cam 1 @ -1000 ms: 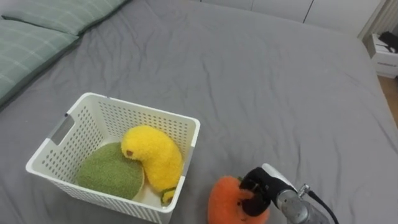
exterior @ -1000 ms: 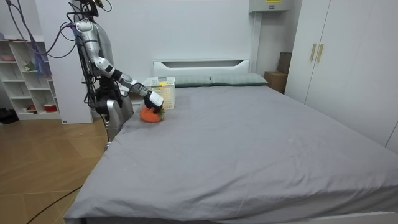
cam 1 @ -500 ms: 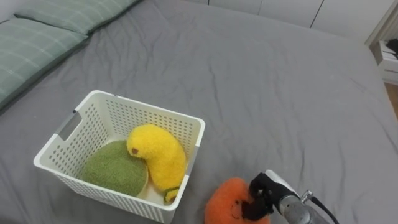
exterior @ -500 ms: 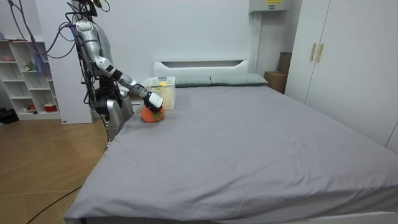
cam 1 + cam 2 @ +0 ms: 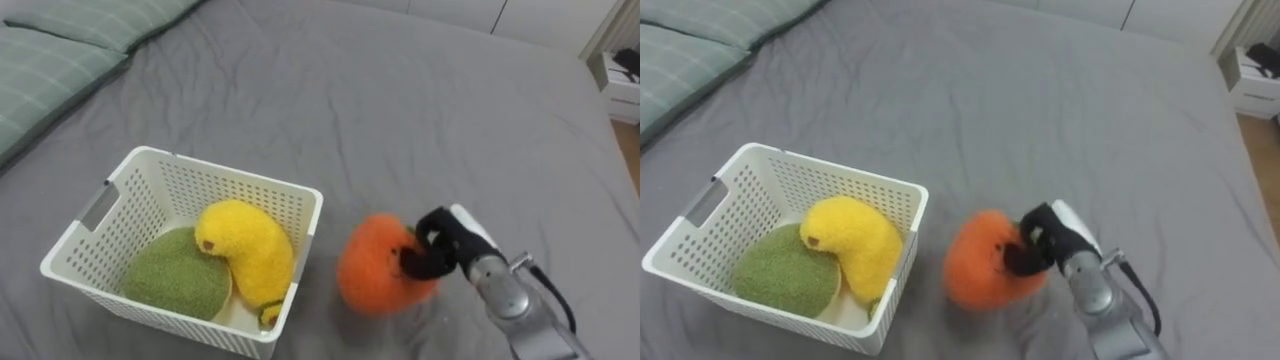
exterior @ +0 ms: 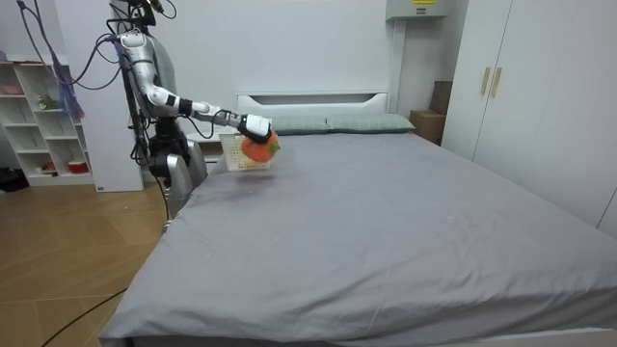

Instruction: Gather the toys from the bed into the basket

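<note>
Beside basket [image 5: 240, 190], outstretched robot hand [image 5: 441, 246] apparently gripping toy [image 5: 372, 268]

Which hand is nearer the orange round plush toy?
Right. The right hand is curled round the orange round plush toy, held up beside the white perforated plastic basket; the left hand's position cannot be told.

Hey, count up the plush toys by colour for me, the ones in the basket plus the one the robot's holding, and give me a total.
yellow plush toy: 1, in the white basket
green plush toy: 1, in the same basket
orange plush toy: 1, held above the bed by the right robot hand
Total: 3
</note>
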You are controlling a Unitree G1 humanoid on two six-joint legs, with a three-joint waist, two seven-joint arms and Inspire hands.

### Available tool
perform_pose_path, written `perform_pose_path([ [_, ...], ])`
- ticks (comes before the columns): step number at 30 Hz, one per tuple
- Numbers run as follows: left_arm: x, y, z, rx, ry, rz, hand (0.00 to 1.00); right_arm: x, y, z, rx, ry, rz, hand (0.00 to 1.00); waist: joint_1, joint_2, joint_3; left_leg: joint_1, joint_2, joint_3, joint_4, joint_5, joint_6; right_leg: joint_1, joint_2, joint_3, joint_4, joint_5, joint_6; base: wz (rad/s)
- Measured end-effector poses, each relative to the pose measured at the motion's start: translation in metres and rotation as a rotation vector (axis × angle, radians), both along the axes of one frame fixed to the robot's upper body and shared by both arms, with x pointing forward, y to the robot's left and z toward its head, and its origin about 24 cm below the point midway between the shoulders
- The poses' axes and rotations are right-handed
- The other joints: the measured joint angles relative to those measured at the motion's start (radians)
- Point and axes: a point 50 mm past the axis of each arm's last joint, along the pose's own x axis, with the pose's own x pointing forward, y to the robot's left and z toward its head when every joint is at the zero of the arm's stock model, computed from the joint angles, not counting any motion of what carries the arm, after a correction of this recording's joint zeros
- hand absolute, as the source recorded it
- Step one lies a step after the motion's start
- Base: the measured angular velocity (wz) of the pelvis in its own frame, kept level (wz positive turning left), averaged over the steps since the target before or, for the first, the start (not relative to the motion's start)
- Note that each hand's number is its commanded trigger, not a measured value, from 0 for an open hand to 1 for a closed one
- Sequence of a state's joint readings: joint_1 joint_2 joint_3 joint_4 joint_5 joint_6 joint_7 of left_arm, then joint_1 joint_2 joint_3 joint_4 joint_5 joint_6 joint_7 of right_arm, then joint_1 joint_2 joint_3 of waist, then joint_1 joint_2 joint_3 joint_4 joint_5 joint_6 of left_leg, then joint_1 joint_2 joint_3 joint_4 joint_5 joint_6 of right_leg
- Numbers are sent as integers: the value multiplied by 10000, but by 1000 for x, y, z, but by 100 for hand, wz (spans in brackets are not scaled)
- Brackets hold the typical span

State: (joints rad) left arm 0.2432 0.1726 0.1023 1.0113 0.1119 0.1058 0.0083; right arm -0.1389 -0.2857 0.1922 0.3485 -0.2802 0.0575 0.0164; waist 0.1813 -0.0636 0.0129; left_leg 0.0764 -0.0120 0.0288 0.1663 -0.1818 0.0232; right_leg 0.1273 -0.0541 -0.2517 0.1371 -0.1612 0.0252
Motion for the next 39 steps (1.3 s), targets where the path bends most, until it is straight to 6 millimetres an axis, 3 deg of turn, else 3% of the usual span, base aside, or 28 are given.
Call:
perform_pose_path([
  [5, 13, 1, 2, 40, -399, 4, 0, 10, 13, 48, 363, -2161, 473, 100, -83, 21, -25, -35, 6, 83, -63, 0, 2, -150, 4, 67, 86, 0, 1, -5],
  [13, 30, -2, 3, -74, -1041, 261, 0, 10, 27, 70, 491, -2728, 1205, 100, 56, 42, -43, 35, 94, 335, -171, 3, 6, -307, 16, 349, 269, 2, -1, -10],
  [21, 26, -4, 2, -1, -972, 124, 0, 23, 49, 98, 434, -3611, 2202, 100, 211, 68, -53, 60, 113, 326, -149, 3, 5, -290, 19, 296, 330, 8, -11, 0],
  [32, 28, -7, 1, -83, -947, 39, 0, 17, 95, 110, -100, -3490, 4218, 100, 1024, -70, -76, -82, 21, 84, -126, 11, 11, -322, -8, 42, 312, 7, -11, 5],
  [34, 28, -7, 1, -88, -874, 53, 0, 17, 102, 111, -72, -3419, 4405, 63, 1151, -117, -64, -105, 13, 9, -129, 16, 14, -294, -24, -1, 309, 7, -10, 13],
  [35, 29, -7, 1, -86, -876, 44, 0, 17, 105, 109, -42, -3348, 4470, 16, 1216, -169, -39, -117, 11, -77, -125, 22, 22, -259, -42, -62, 307, 5, -6, 17],
  [36, 30, -7, 1, -87, -887, 44, 0, 17, 106, 109, -10, -3302, 4485, 0, 1249, -200, -24, -123, 7, -106, -118, 26, 25, -244, -51, -101, 303, 4, -5, 22],
  [39, 30, -6, 1, -42, -808, 78, 0, 17, 109, 104, 137, -3011, 4404, 0, 1290, -289, 8, -266, -30, -350, 11, 40, 42, -223, -110, -310, 309, -5, 10, 24],
])
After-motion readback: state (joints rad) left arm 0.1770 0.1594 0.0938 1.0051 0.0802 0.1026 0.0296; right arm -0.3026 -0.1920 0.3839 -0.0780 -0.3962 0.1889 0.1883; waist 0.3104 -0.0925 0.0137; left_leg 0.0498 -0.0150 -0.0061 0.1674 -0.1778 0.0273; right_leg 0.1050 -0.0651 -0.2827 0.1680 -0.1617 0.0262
